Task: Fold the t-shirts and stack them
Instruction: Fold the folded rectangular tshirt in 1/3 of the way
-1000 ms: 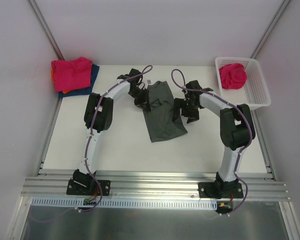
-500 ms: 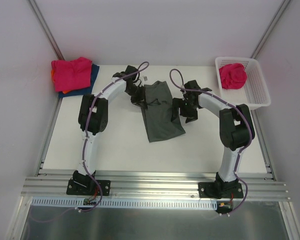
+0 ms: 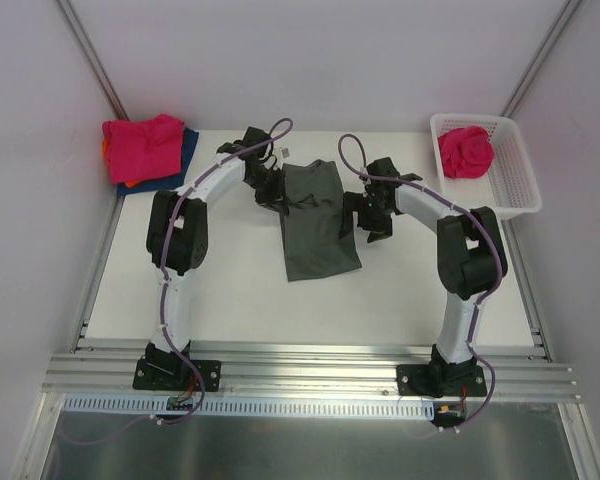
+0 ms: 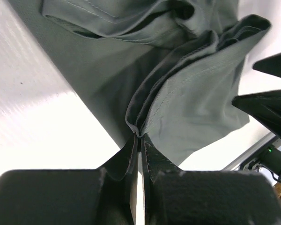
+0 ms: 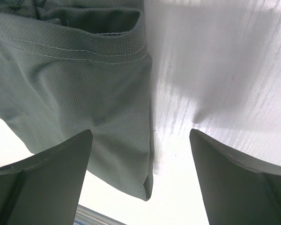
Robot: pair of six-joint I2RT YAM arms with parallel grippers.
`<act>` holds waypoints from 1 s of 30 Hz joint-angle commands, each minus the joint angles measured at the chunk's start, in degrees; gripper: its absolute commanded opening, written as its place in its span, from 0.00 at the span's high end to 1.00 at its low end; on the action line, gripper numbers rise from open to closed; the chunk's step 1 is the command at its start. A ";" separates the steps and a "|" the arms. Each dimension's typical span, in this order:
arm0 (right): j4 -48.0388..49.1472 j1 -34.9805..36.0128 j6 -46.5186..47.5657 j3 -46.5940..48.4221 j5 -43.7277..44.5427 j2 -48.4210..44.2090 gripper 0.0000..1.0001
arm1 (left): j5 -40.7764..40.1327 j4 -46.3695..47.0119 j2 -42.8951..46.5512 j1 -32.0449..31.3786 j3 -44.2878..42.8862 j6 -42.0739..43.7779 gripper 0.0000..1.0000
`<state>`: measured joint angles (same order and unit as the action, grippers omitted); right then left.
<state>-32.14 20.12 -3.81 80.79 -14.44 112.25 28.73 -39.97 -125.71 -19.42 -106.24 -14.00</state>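
Observation:
A dark grey t-shirt (image 3: 318, 222) lies folded lengthwise in the middle of the table. My left gripper (image 3: 277, 192) is shut on a bunched edge of it (image 4: 139, 123) at its upper left side. My right gripper (image 3: 368, 214) is open and empty, just over the shirt's right edge (image 5: 131, 117), with the edge between its fingers. A pink t-shirt (image 3: 142, 146) lies folded on top of blue (image 3: 180, 160) and orange shirts at the back left. Another pink shirt (image 3: 466, 151) lies crumpled in the basket.
A white plastic lattice basket (image 3: 516, 178) stands at the back right. Metal rails run along the table's left and right sides. An aluminium frame (image 3: 310, 372) crosses the near edge at the arm bases.
My left gripper has moved back and to the left, dragging the grey shirt with it. The shirt now lies straighter and further back. My right gripper stayed about where it was.

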 commanded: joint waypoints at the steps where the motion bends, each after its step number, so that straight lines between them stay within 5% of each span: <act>1: 0.32 0.27 -0.58 1.82 -1.12 -0.36 0.10 | -1.13 -1.08 -1.90 0.87 -0.81 1.34 1.00; 18: 0.76 0.18 -0.32 -0.46 -0.94 -1.68 0.10 | -4.91 -1.52 -10.78 1.84 -7.32 3.01 0.98; 20: 0.68 0.18 -0.14 -0.72 -0.86 -1.94 0.10 | -5.35 -1.52 -10.52 1.84 -8.02 3.63 0.66; 21: 0.76 0.18 -0.14 -0.73 -0.94 -2.12 0.10 | -5.53 -1.61 -10.09 1.84 -8.11 3.98 0.25; 23: 0.77 0.18 -0.23 -0.73 -0.86 -2.56 0.10 | -6.49 -1.69 -8.33 1.75 -8.11 3.63 0.03; 30: 0.50 0.53 -0.23 2.34 0.20 -5.02 0.11 | -9.57 -2.05 1.68 1.75 -5.83 2.92 0.01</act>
<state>-31.77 20.14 -3.81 80.36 -14.35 111.92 22.17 -41.01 -132.18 -18.24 -112.53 -12.08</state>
